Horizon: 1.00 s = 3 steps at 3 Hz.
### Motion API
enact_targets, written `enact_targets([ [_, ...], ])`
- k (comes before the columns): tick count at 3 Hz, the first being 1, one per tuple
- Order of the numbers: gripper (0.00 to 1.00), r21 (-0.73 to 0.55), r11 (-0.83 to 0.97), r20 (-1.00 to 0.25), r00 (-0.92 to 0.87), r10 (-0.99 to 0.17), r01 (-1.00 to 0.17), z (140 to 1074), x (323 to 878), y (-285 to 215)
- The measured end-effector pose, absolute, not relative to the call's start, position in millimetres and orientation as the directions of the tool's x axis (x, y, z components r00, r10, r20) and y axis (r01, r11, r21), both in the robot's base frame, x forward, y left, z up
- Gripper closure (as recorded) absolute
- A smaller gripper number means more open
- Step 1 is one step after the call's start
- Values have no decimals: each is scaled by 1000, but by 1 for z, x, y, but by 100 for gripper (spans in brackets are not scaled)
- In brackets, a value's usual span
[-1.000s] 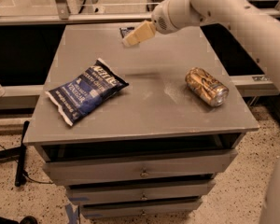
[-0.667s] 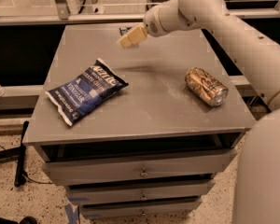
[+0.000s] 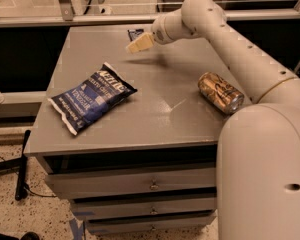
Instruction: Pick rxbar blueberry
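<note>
Arm (image 3: 240, 49) cream-white, rounded, smooth (small dark holes along link); tan gripper (image 3: 134, 47) over table (image 3: 165, 119) rear.

I see a grey metal cabinet (image 3: 160, 129) with a flat, faintly glossy top and three shallow drawers (image 3: 115, 183) stacked beneath it. It stands on a speckled floor (image 3: 20, 216). A black cord (image 3: 23, 164) lies on the floor at the left, and blue tape (image 3: 76, 228) shows by the base. A pale rail (image 3: 90, 20) runs behind. The gripper (image 3: 139, 44) hangs over the top's far edge.
</note>
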<state>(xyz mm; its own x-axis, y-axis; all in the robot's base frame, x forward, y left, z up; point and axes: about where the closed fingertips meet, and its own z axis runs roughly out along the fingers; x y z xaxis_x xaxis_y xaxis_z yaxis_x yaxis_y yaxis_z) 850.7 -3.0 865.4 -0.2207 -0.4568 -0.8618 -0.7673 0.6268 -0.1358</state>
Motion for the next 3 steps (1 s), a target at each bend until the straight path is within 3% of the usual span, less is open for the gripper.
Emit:
enact_targets([
  [1, 0, -117, 659, -868, -245, -431, -743, 856, 873, -8],
  [3, 39, -94, 675, -874, -264, -407, -732, 845, 891, -6],
])
